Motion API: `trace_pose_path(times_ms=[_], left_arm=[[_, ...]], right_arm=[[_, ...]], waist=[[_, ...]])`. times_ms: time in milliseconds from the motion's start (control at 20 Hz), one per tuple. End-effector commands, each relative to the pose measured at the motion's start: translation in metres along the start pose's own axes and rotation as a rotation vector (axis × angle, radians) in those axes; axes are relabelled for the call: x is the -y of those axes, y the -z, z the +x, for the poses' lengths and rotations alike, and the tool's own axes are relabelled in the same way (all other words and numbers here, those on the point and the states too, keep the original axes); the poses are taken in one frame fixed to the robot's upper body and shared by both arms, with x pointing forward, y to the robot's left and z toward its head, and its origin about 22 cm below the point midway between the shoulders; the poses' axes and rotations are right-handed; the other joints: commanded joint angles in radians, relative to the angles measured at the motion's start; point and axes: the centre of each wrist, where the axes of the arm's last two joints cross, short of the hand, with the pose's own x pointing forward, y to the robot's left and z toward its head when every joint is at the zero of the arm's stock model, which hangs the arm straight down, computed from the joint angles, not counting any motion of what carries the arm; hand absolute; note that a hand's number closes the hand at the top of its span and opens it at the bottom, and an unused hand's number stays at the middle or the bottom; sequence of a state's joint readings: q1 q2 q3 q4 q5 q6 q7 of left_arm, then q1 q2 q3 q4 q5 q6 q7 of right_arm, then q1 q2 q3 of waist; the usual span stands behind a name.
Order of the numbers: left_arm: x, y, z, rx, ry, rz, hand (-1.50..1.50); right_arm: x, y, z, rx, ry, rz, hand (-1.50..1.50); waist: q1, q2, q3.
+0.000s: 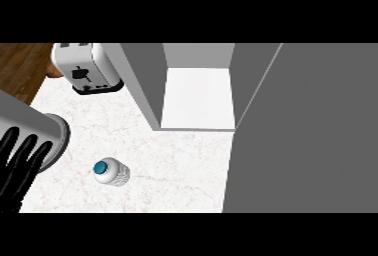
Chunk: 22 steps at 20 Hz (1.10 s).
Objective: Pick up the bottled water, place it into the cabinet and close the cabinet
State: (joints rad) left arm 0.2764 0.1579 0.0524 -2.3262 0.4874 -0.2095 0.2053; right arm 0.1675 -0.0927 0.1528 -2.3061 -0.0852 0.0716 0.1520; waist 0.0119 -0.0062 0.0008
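The bottled water (111, 172) stands upright on the white marble counter, seen from above with its blue cap at the lower left. My left hand (18, 167) shows at the left edge, fingers straight and pointing up, a little to the left of the bottle and apart from it. The cabinet (198, 97) stands open at the middle, its white shelf bare. Its large grey door (303, 130) swings out to the right and fills the right side of the view. My right hand is out of sight.
A white toaster (85, 68) sits at the back left of the counter (162, 160). Beyond it at the far left is a strip of brown wooden floor (22, 62). The cabinet's grey left wall (144, 85) rises between the toaster and the shelf.
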Motion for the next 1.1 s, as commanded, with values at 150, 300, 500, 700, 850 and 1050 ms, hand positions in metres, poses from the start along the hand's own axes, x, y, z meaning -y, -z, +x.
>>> trace_pose_path(times_ms=[150,300,500,700,850,1050], left_arm=[[0.015,-0.023,0.053,-0.021,-0.056,-0.040,-1.50],[0.012,-0.025,0.044,-0.052,-0.078,0.000,-1.50],[0.016,-0.033,0.051,-0.079,-0.051,0.012,-1.50],[0.023,-0.035,0.053,-0.078,-0.041,0.031,-1.50],[0.021,-0.033,0.041,-0.109,-0.053,0.042,-1.50],[0.013,-0.034,0.046,-0.103,-0.027,0.035,-1.50]], right_arm=[[-0.011,-0.018,0.036,-0.019,0.024,0.033,-1.50],[-0.019,-0.026,0.045,-0.001,0.014,0.035,-1.50],[-0.022,-0.033,0.063,0.004,0.038,0.035,-1.50],[-0.031,-0.029,0.053,-0.022,0.040,0.014,-1.50],[-0.031,-0.027,0.069,0.003,0.054,0.007,-1.50],[-0.036,-0.026,0.067,-0.007,0.056,0.003,-1.50]], waist=[[-0.001,0.001,-0.001],[-0.005,0.001,-0.001],[-0.001,-0.002,-0.001],[0.000,-0.003,-0.001],[-0.004,-0.001,-0.001],[-0.005,-0.003,-0.001]])
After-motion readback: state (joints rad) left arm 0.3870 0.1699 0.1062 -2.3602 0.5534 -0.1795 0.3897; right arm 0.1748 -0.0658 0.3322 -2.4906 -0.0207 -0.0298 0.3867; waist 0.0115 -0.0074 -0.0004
